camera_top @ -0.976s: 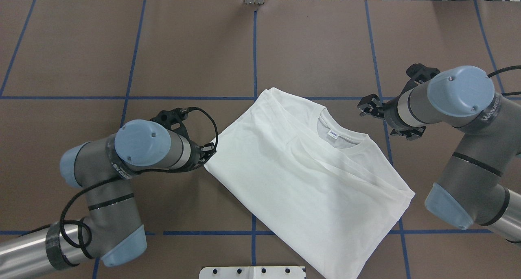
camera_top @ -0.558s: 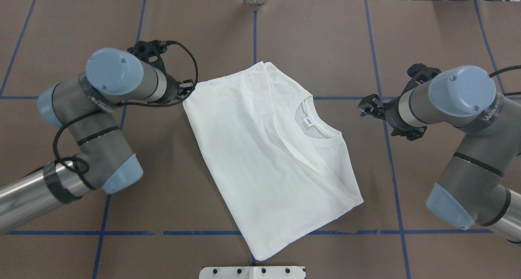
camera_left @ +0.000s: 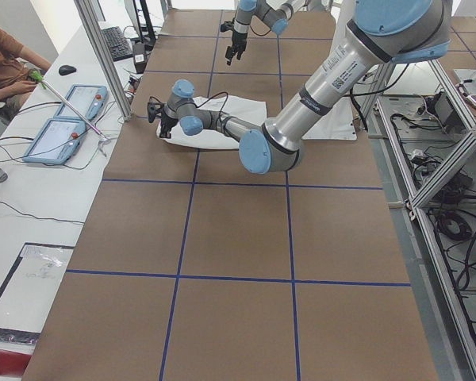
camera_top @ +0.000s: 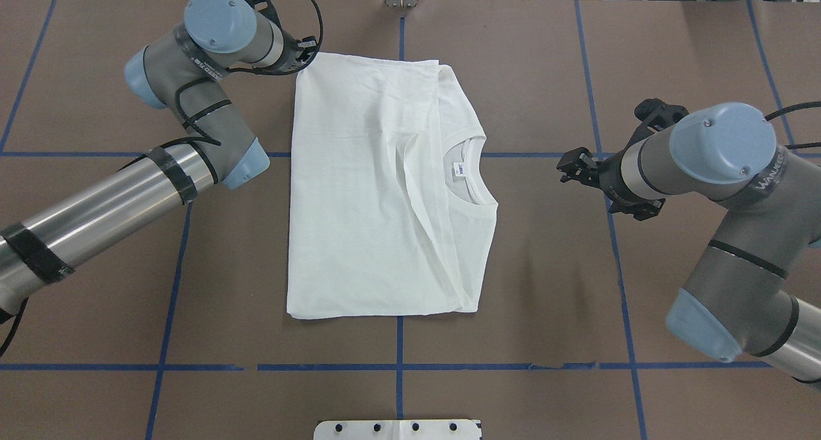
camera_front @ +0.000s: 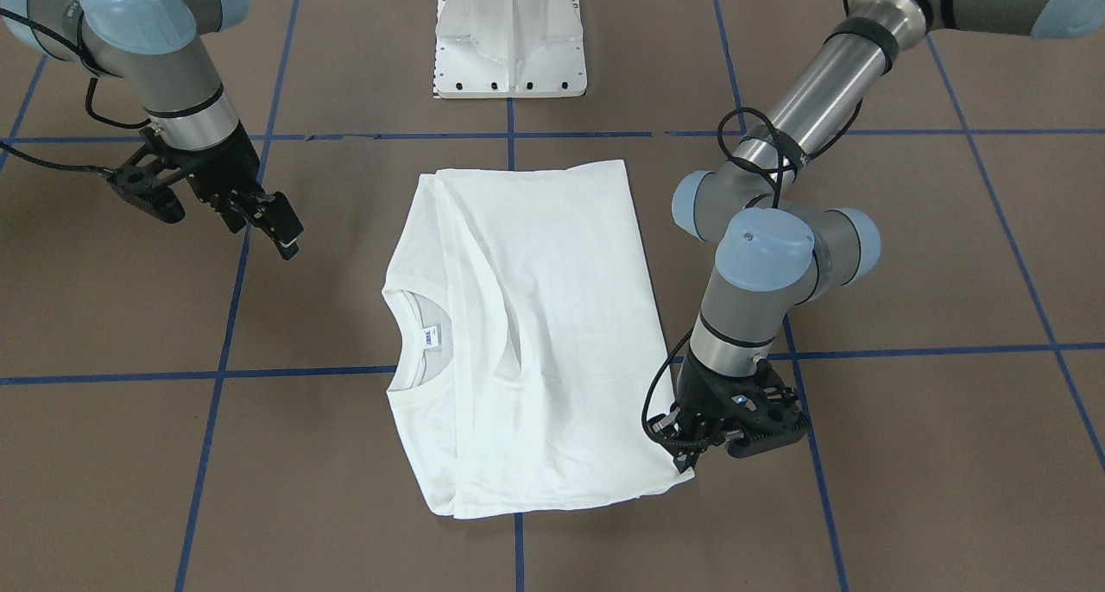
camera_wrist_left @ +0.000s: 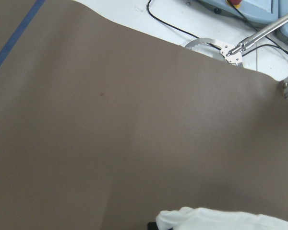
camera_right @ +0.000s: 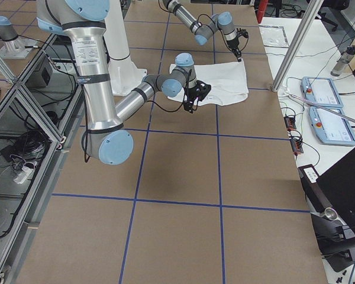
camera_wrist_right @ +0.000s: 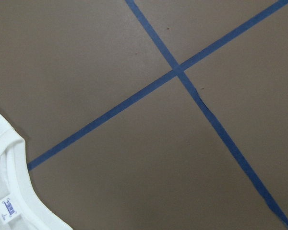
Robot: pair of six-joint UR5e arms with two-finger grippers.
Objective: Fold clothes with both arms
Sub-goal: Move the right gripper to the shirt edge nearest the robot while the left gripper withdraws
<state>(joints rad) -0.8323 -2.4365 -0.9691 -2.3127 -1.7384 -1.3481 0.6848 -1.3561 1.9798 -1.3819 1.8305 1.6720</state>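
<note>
The white T-shirt (camera_top: 372,190) lies flat on the brown table, folded into a rectangle, with the neck and its small label (camera_top: 459,169) towards my right. Small blue printed text shows on the label. My left gripper (camera_top: 306,50) is at the shirt's far left corner and shut on it; the same grip shows in the front view (camera_front: 686,464), and white cloth (camera_wrist_left: 221,220) fills the bottom edge of the left wrist view. My right gripper (camera_top: 567,169) is open and empty, above bare table to the right of the collar, apart from the shirt (camera_front: 535,316). The collar edge (camera_wrist_right: 5,191) shows in the right wrist view.
The white pedestal base (camera_front: 509,40) stands at the near edge behind the shirt. Blue tape lines (camera_top: 609,235) grid the table. An aluminium post (camera_left: 103,55), tablets (camera_left: 63,127) and a seated operator (camera_left: 4,63) are past the far edge.
My left gripper has swung far across the table, dragging the shirt corner with it. The shirt has turned and now lies square to the tape grid. The right arm has barely moved.
</note>
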